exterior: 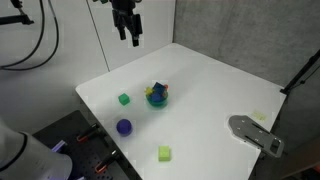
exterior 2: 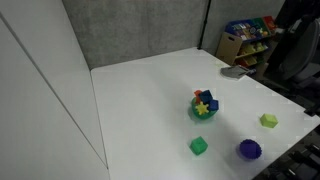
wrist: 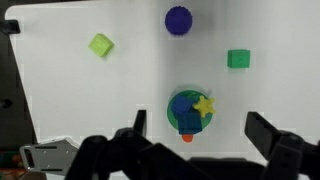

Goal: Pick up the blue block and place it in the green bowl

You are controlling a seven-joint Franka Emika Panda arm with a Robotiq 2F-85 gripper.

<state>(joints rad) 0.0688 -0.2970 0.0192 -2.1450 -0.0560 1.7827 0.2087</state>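
From my station, the end effector (exterior: 128,36) hangs high over the worktop (exterior: 215,85), well clear of everything on it. It's released: in the wrist view the jaws stand wide apart at the bottom of the pic, end effector (wrist: 195,132) w/ one finger (wrist: 262,130) on each side.

The blue block (wrist: 183,108) sits inside the green bowl (wrist: 176,122), next to a yellow star (wrist: 204,105). A small red piece (wrist: 186,137) shows at the bowl's near rim, can't tell if it's in or just beside. In the wrist view the bowl falls approx between the two fingers, slightly ahead of them, so the block is below the end effector and well apart from it, no contact.

In an exterior view the blue block (exterior: 157,91) shows in the green bowl (exterior: 157,101) near the worktop's centre, lower in the pic than the end effector.

Other items, all loose on the worktop and apart from the bowl: a green cube (exterior: 124,99) near the bowl, a purple ball (exterior: 124,127) further toward the front edge, and a yellow-green cube (exterior: 164,153) at that edge. A grey object (exterior: 255,133) lies at one corner, can't make out what it is.

In an exterior view the green bowl (exterior 2: 204,110) has the green cube (exterior 2: 199,146), purple ball (exterior 2: 249,149) and yellow-green cube (exterior 2: 268,120) spread around its near side.
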